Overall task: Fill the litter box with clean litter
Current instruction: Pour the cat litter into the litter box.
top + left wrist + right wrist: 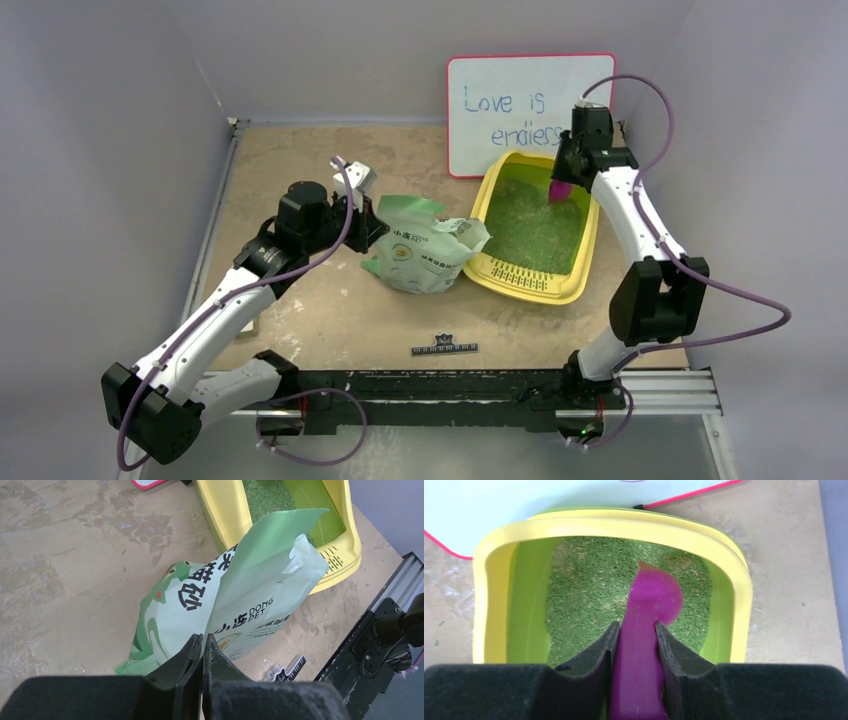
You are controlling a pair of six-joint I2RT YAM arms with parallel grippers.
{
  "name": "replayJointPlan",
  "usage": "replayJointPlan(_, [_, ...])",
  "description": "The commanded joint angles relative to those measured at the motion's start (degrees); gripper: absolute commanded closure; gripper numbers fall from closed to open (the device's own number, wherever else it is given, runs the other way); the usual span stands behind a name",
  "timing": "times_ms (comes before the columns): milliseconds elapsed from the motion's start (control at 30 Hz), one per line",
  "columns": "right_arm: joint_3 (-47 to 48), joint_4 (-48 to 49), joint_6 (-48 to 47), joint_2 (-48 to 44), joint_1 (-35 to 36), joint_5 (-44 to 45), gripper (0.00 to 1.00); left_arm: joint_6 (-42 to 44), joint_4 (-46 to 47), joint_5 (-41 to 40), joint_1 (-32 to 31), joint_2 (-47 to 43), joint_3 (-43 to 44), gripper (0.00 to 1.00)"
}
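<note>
The yellow litter box (487,195) sits at the right rear of the table, slotted grille toward me. Green litter (525,225) covers its floor. My right gripper (565,175) hangs over the box's far end, shut on the handle of a magenta scoop (560,190). In the right wrist view the gripper (636,625) holds the scoop (649,595) with its blade above the litter (589,580) inside the box (624,522). My left gripper (202,637) is shut on the edge of the pale green litter bag (250,595), which stands left of the box (225,510). From above, the left gripper (368,228) is at the bag's (425,255) left side.
A white red-framed board (525,110) leans on the back wall behind the box. A small black ruler-like piece (444,348) lies near the front edge. The arms' black rail (450,385) runs along the near side. Grey walls close in left, right and back.
</note>
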Motion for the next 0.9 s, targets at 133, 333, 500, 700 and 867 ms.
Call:
replayJointPlan(133, [5.05, 5.43, 5.73, 2.47, -0.08, -9.41, 1.00, -0.37, 4.58, 0.02, 0.19, -1.64, 1.94, 1.00])
replayJointPlan(333, [5.67, 7.14, 8.16, 5.25, 0.10, -13.19, 1.00, -0.08, 3.43, -0.35, 0.18, -2.53, 1.77, 1.00])
replayJointPlan(500, [3.78, 3.24, 7.62, 1.77, 0.10, -13.18, 1.00, 0.23, 3.17, 0.14, 0.18, -2.10, 1.53, 1.00])
replayJointPlan(700, [-3.96, 1.25, 7.87, -10.13, 0.10, -15.72, 1.00, -0.07, 4.83, 0.91, 0.18, -1.07, 1.40, 1.00])
replayJointPlan(867, [-6.13, -4.00, 7.25, -17.71, 0.10, -17.18, 1.00, -0.63, 6.02, 0.93, 0.21, -0.60, 1.40, 1.00])
